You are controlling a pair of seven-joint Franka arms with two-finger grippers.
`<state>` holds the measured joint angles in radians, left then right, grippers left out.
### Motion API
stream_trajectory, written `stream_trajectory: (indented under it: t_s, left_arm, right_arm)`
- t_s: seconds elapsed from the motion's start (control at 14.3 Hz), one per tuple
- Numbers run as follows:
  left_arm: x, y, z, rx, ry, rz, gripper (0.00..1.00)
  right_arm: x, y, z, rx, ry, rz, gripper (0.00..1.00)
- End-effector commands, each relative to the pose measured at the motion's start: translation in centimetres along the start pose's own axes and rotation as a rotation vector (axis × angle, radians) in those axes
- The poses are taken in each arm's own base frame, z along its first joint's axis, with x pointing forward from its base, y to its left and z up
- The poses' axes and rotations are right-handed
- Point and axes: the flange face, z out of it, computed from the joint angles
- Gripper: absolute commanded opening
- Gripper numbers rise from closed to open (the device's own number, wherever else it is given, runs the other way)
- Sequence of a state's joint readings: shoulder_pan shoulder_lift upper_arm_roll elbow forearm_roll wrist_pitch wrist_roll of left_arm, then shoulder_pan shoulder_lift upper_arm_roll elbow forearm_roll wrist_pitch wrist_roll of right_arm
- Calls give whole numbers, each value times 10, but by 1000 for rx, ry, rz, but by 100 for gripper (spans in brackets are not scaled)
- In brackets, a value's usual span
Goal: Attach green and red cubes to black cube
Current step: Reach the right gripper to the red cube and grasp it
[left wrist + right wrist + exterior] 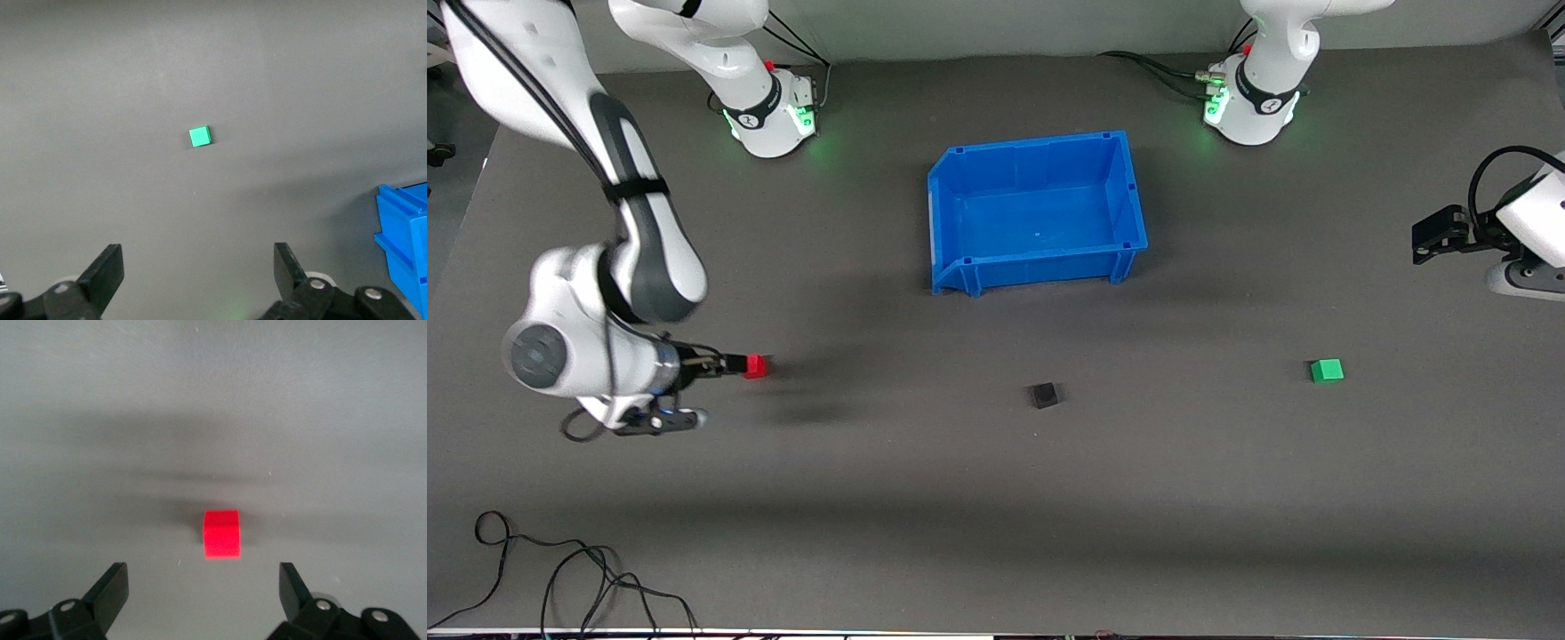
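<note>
Right gripper (734, 363) well above the red cube (756, 365); black and green cubes lie apart on the table (996, 498).

At lower left of the front frame the right gripper moves well above the red cube, and its wrist view shows both fingers (107, 593) spread wide with the cube (221, 534) on the mat ahead of them, gripped by neither. The black cube (1044, 395) rests just below frame centre, nearer the camera than the blue bin (960, 191). The green cube (1327, 370) lies lower right. The left gripper (1432, 240) waits at the right edge, fingers (103, 273) parted wide and holding nothing, the green cube (199, 136) at mid-frame in its wrist view.
</note>
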<state>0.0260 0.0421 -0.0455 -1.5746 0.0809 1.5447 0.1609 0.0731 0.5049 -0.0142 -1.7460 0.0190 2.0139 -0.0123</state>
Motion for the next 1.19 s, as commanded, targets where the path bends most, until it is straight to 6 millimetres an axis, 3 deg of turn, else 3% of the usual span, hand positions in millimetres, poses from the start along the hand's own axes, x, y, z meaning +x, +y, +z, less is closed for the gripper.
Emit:
stream_trajectory:
  t_s: [0.0,0.28,0.42,0.63,0.84,0.91,1.05,1.12]
  left_arm:
    - [-1,-5,-2,23,8,-29,100]
    - [-3,-15,1,15,4,-209,100]
    - [-9,-40,3,-29,5,-404,100]
    - [-6,-49,9,-47,-22,-689,99]
    - [3,-56,15,-40,-38,-1018,100]
    - [6,-66,24,-41,-52,-1095,100]
    - [13,-81,41,-115,-95,-1300,100]
    - [13,-96,48,-153,-109,-1396,100]
  right_arm:
    - [11,-2,30,-5,-5,9,100]
    - [8,-2,59,-6,-2,3,98]
    - [2,0,71,-6,-24,13,90]
    - [-1,3,79,-5,-41,18,65]
    - [-2,1,84,-6,-50,15,61]
    - [-1,2,82,-7,-45,14,54]
    - [-1,2,82,-7,-44,16,19]
    - [-1,2,82,-5,-44,18,12]
